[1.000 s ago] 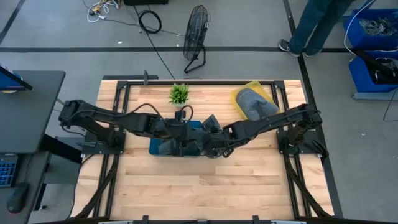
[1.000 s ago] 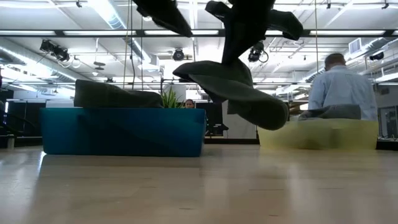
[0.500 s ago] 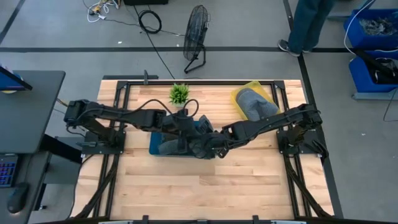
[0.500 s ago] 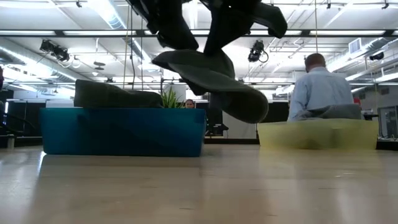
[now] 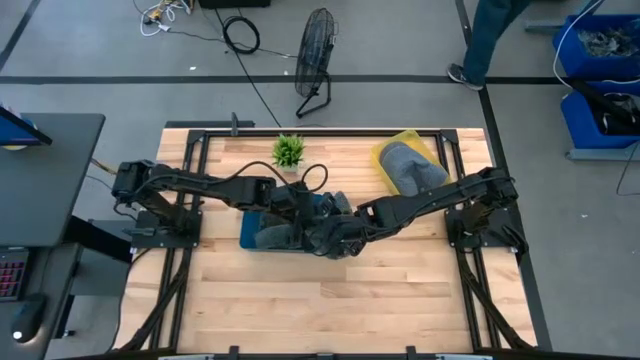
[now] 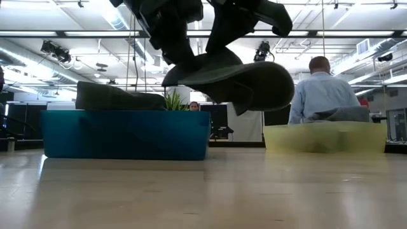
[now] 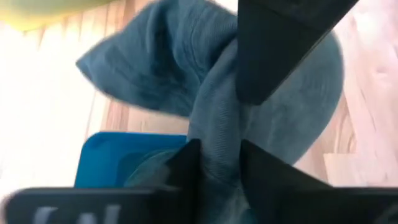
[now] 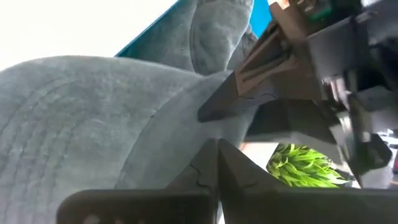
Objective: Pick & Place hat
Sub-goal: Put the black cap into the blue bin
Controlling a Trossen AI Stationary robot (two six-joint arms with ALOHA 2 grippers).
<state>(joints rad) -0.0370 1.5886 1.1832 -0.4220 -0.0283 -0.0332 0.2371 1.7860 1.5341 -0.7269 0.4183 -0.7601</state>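
Observation:
A grey-blue corduroy hat [image 5: 328, 236] hangs in the air over the right end of the blue bin [image 5: 256, 236]; in the low view the hat [image 6: 238, 79] floats well above the table. Both grippers are at it. My left gripper [image 5: 308, 214] [image 7: 219, 158] is shut on its left part, my right gripper [image 5: 350, 236] [image 8: 217, 152] is shut on its right part. Another grey hat [image 6: 114, 97] lies in the blue bin [image 6: 127, 135]. My left gripper pinches a bunched fold of the hat's cloth [image 7: 217, 118] between its two fingers [image 7: 186, 165], coming from above and from the table's left. The hat is lifted clear. My right gripper holds the hat's edge [image 8: 168, 155] between its shut fingers, slanting down from the table's right. The hat spreads out below and beside it, clear of the table.
A yellow bin [image 5: 402, 138] with grey hats [image 5: 410, 168] sits at the far right of the table, a small green plant [image 5: 288, 150] at the far edge behind the blue bin. The near half of the table is bare wood. A person sits beyond the table [image 6: 324, 89].
My left gripper has moved down onto the hat held by my right gripper. The hat has shifted slightly left, and its drooping right side has swung up, so it now hangs nearly level.

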